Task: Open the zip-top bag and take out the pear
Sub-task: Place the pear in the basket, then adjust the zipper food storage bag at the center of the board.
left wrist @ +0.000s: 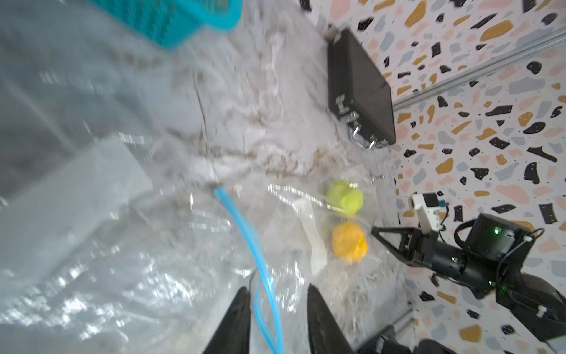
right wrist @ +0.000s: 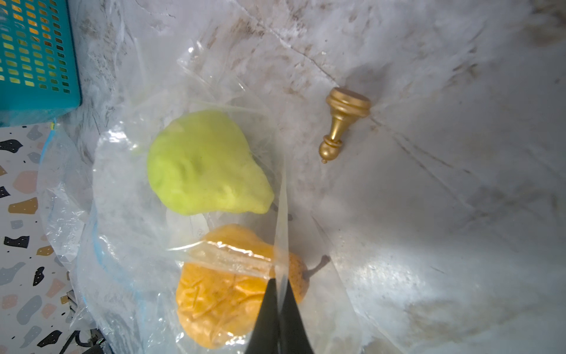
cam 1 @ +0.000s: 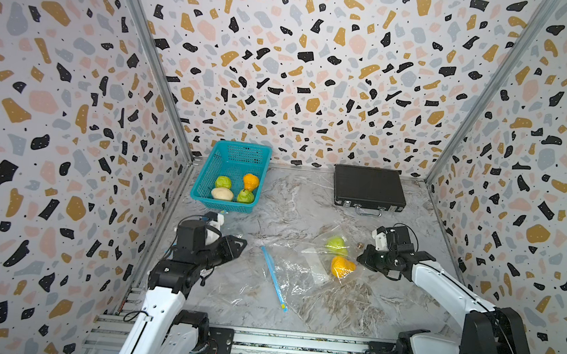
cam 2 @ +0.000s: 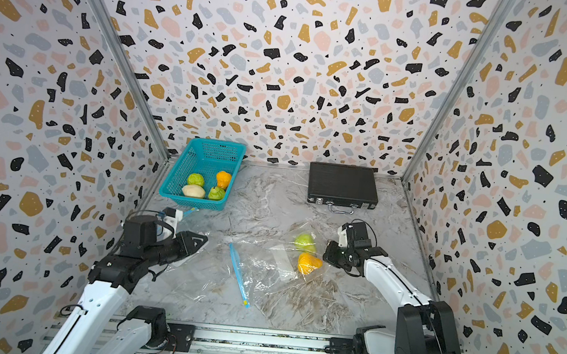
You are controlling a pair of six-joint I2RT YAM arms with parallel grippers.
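Note:
A clear zip-top bag point(cam 1: 300, 279) lies flat on the marble table, its blue zip strip point(cam 1: 274, 279) running toward the front. A green pear point(cam 1: 336, 244) and an orange pear point(cam 1: 342, 267) sit inside it near its right end. In the right wrist view, my right gripper point(right wrist: 280, 280) is shut on the bag's plastic edge right beside the orange pear point(right wrist: 220, 294), with the green pear point(right wrist: 205, 165) further off. In the left wrist view, my left gripper point(left wrist: 277, 291) has its jaws apart with nothing between them. That view is blurred.
At the back left a teal basket point(cam 1: 238, 150) holds several fruits. A black case point(cam 1: 368, 187) lies at the back right. A small gold pawn point(right wrist: 343, 122) lies on the table beyond the bag. More clear plastic spreads under the left arm point(cam 1: 197, 247).

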